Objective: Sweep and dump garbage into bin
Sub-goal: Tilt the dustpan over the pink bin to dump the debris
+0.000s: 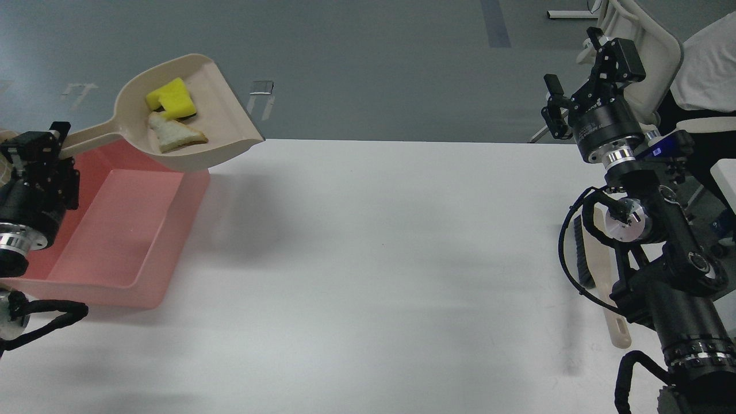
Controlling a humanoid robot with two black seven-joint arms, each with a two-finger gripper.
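Note:
My left gripper (54,140) is shut on the handle of the beige dustpan (224,129) and holds it in the air over the far end of the pink bin (118,221). The yellow sponge (171,99) and the white bread slice (172,135) lie in the dustpan's scoop. The bin sits at the table's left edge and shows nothing inside. My right gripper (586,72) is open and empty, raised beyond the table's far right corner.
The beige brush with black bristles (595,270) lies at the right of the white table (374,259), partly behind my right arm. A white chair (644,34) stands behind the right gripper. The dustpan's mouth reaches past the bin's right wall.

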